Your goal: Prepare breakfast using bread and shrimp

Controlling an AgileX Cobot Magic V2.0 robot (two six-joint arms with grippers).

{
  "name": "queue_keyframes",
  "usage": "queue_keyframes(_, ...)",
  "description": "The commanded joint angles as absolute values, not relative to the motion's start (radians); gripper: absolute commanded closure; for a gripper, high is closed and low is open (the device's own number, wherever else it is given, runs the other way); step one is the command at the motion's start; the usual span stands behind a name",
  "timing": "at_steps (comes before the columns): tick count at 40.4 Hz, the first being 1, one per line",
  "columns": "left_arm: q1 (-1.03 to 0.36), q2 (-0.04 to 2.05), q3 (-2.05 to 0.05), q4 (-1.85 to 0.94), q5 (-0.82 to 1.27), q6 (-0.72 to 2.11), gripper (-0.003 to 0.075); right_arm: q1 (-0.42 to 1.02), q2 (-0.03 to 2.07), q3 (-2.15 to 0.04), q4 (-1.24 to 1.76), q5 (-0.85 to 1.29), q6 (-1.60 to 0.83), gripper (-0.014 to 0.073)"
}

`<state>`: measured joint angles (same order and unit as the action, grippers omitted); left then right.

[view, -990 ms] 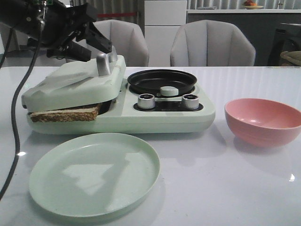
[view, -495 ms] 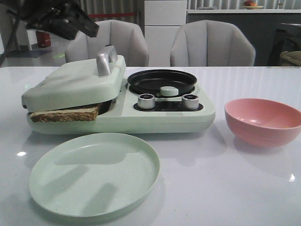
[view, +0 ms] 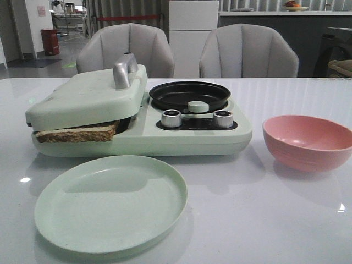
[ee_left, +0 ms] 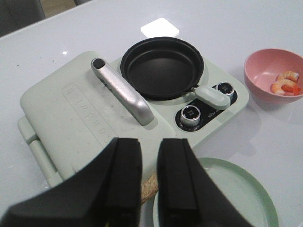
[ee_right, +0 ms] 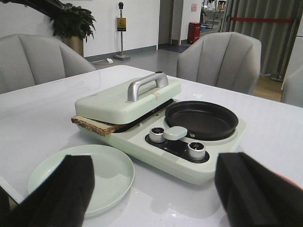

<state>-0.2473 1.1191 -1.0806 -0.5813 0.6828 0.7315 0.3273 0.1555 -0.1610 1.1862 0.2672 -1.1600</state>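
1. Two arms hang free: the left gripper point(ee_left: 150, 189) is nearly closed on nothing, and the right gripper point(ee_right: 151, 189) is spread wide
2. Bread point(view: 77, 132) sits pressed under the lid point(ee_left: 80, 118), below the left gripper, crust poking out
3. Shrimp point(ee_left: 285, 83) lie in the pink bowl point(ee_left: 258, 71), beyond the pan point(ee_left: 162, 66)
4. Toasting looks set; next, probably, shrimp to pan

front low, left wrist overhead, right wrist side-on, sharing cooker point(view: 137, 118)
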Motion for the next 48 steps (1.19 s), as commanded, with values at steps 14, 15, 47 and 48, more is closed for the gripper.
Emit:
queue_keyframes(14,-0.255,0.77,-0.838,-0.586,0.581,0.697,0.0685,0.32,0.162,-0.188,1.203,0.227,-1.168,-0.0032)
queue_keyframes(15,-0.255,0.754,-0.817,-0.584,0.57,0.697,0.0686,0.32,0.162,-0.188,1.203,0.227,-1.168,-0.0032)
queue_keyframes(47,-0.255,0.289,-0.348,-0.593,0.354,0.663,0.0685,0.32,0.162,-0.188,1.203,0.181,-1.168,-0.0032)
queue_keyframes(48,-0.255,0.285,-0.348,-0.593,0.357,0.663,0.0685,0.32,0.162,-0.188,1.203,0.181,-1.168,-0.0032)
